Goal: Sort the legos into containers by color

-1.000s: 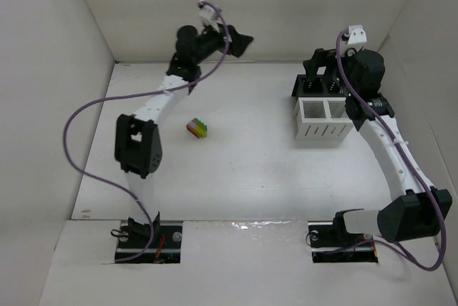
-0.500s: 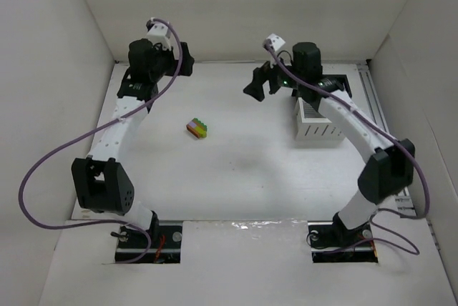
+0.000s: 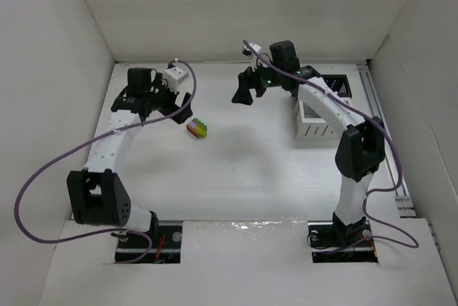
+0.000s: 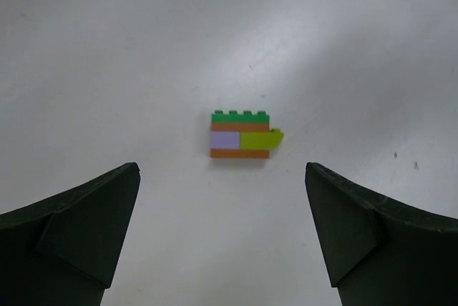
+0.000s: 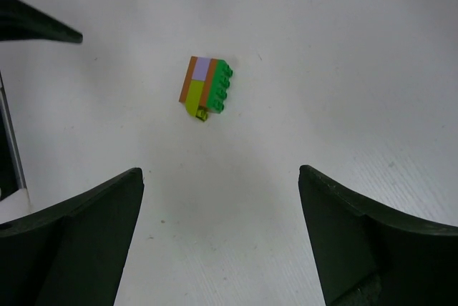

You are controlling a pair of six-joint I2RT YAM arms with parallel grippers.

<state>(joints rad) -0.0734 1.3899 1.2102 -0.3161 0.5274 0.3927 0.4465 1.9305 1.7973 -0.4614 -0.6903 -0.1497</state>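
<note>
Left gripper (image 4: 220, 170) and right gripper (image 5: 220, 171) both gape empty near the small multicoloured plastic brick stack (image 4: 242, 134) on the white surface (image 4: 107, 48).

From above, the white bin (image 3: 315, 133) and the black bin (image 3: 336, 85) are partly covered by the right arm (image 3: 325, 106). The lego stack (image 3: 198, 129) is too small there for bricks to be counted. The fingers (image 4: 71, 242) of the left pincer (image 4: 220, 170) and right pincer (image 5: 220, 171) are cut off at the bottom edge.

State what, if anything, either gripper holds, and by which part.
Nothing is held. The left gripper and right gripper are open; the lego stack lies untouched on the table.
</note>
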